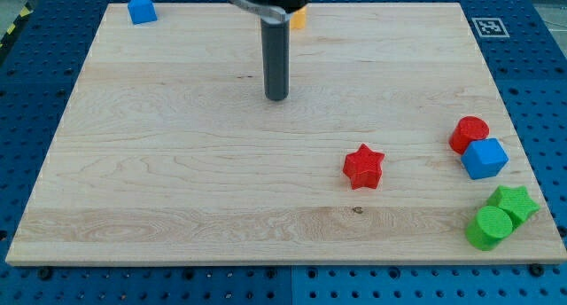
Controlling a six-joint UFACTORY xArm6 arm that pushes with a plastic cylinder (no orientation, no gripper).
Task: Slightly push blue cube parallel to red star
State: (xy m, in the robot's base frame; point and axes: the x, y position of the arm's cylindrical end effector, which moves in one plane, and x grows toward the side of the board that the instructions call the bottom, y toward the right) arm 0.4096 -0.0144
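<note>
Tip point(277, 97) sits on bare board in the upper middle of the view, touching nothing. No jaws on this rig, just a straight dark rod, so nothing is held and nothing can be; it only shoves.

Closest thing to my tip is an orange block point(299, 19) at approx 12–1 o'clock, mostly hidden behind the arm, shape can't be made out. Red star point(363, 167) lies at approx 4 o'clock from the tip, some way off, alone on open wood. Blue cube point(485, 159), the task's block, is farther out at approx 3–4 o'clock, near the view's right edge of the board point(177, 163). From the star it sits at 3 o'clock, a touch higher in the view. Red cylinder point(469, 133) is touching or nearly touching the cube at its 11 o'clock. Green star point(515, 203) and green cylinder point(489, 227) huddle at the cube's 5–6 o'clock, close but apart from it. Another blue block point(141, 9), house-like shape, far off at the board's 10–11 o'clock corner, irrelevant.

Step in hand, as I judge it: approach phase, no contact w/ the cube yet. Next move calls for a long travel toward the right side, then coming in on a free face of the cube. The 12 o'clock side looks tight b/c of the red cylinder. Push should be short, since the cube is roughly level w/ the star already; overshoot or clipping the neighbours is the risk.
</note>
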